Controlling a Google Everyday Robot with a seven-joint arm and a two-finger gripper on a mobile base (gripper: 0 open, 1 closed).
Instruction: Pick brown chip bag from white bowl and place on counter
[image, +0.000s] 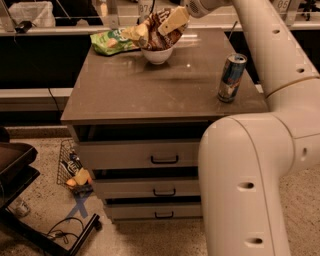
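Finding: my gripper (170, 22) is against the top of the brown chip bag (156, 40). The bag stands upright in the white bowl (156, 55) at the far counter (150, 90) edge, to the left of my gripper and slightly lower. Grip state: cannot tell.

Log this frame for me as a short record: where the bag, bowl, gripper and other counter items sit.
brown chip bag: in the white bowl, sticking up above its rim
white bowl: on the counter, far side, near the middle
gripper: at the bag's upper right, above the bowl
green snack bag: lying on the counter, left of the bowl
can: upright near the counter's right edge
task state: bag not yet on the counter
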